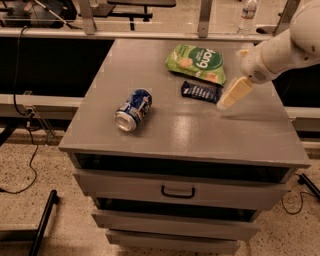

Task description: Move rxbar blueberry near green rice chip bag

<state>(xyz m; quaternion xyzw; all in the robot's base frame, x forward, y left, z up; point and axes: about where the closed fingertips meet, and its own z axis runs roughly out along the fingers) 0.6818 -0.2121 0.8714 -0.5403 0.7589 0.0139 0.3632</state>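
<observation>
The rxbar blueberry, a small dark navy wrapper, lies flat on the grey cabinet top. It sits just in front of the green rice chip bag, close to its near edge. My gripper hangs low over the top just to the right of the bar, apart from it and holding nothing. The white arm comes in from the upper right.
A blue and silver drink can lies on its side at the left middle of the top. The cabinet has drawers with a dark handle below. A water bottle stands on the ledge behind.
</observation>
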